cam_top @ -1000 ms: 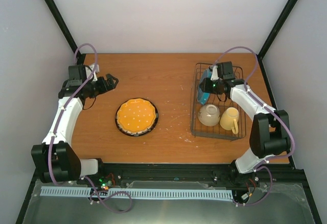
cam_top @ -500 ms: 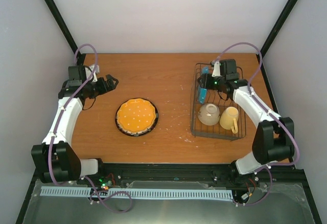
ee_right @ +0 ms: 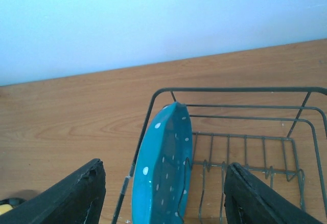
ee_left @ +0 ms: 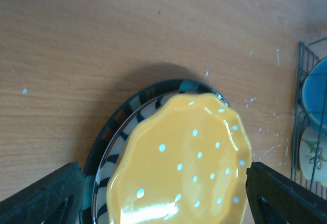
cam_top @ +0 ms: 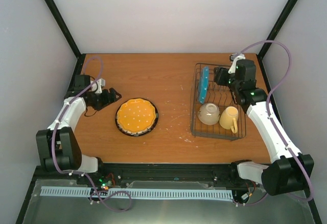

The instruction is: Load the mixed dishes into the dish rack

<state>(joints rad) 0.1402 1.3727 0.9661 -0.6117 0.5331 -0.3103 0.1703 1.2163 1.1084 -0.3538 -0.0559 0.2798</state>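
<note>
Wooden surface (cam_top: 168, 75) carries every item, with the arm bases bolted along its near edge.

1. Near end of the dish rack (cam_top: 192, 112): the yellow mug (cam_top: 230, 118) and the cream bowl (cam_top: 209, 114) sit side by side inside it, touching or nearly so.
2. Left of the rack and well apart from it, the orange-yellow plate (cam_top: 136, 115) lies flat on top of the striped plate (ee_left: 113, 141). Both are still on the surface.
3. The left pincer (cam_top: 113, 96) has come closer to this stack and now sits just beside its far-left rim. Its jaws are spread wide and grip nothing.
4. Far end of the rack: the teal plate (cam_top: 204, 84) stands on edge in a slot against the rack's left side.
5. The right pincer (cam_top: 218, 75) has let go of the teal plate and drawn back to the right. Its jaws are apart and empty.

Assessment: three of five dishes are loaded. The teal plate appears to stand unsupported, so that placement looks complete. The stacked pair is the likely next pickup; the top plate needs lifting by its rim.

Beyond the surface, plain pale walls (cam_top: 168, 14) meet at black corner posts (cam_top: 56, 14).
</note>
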